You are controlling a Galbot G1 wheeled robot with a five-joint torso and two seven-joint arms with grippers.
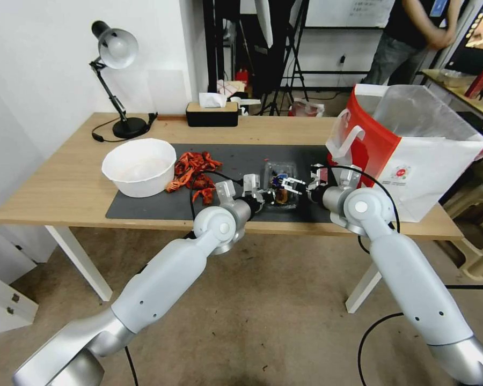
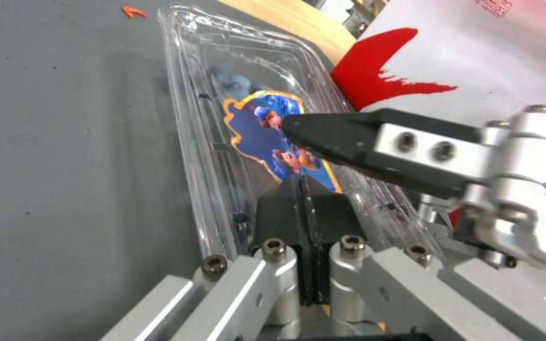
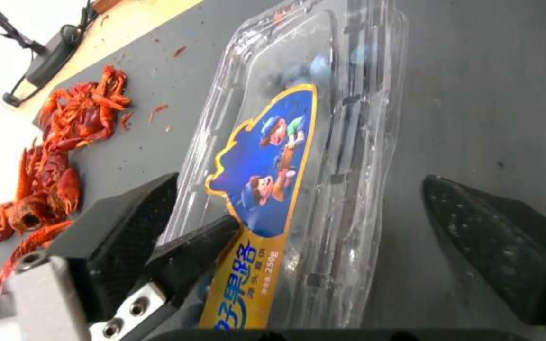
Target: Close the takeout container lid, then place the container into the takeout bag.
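The takeout container [image 1: 278,174] lies flat on the dark mat [image 1: 145,206], a clear clamshell with blueberries inside. Its lid [image 2: 267,61] is down over the base and bears a blue cartoon label [image 3: 267,180]. My left gripper [image 2: 301,182] is shut, its joined black tips resting on the lid's near end [image 1: 264,197]. My right gripper [image 3: 299,182] is open, with one finger on each long side of the container [image 1: 296,187]; one of its fingertips [image 2: 323,135] hovers over the label. The takeout bag [image 1: 429,161] stands open just right of the container.
A round white bowl [image 1: 139,166] and a heap of red crayfish [image 1: 193,171] sit on the mat's left part. A desk lamp [image 1: 115,80] and a tissue box [image 1: 212,112] stand at the table's back. The table's front edge runs just under both wrists.
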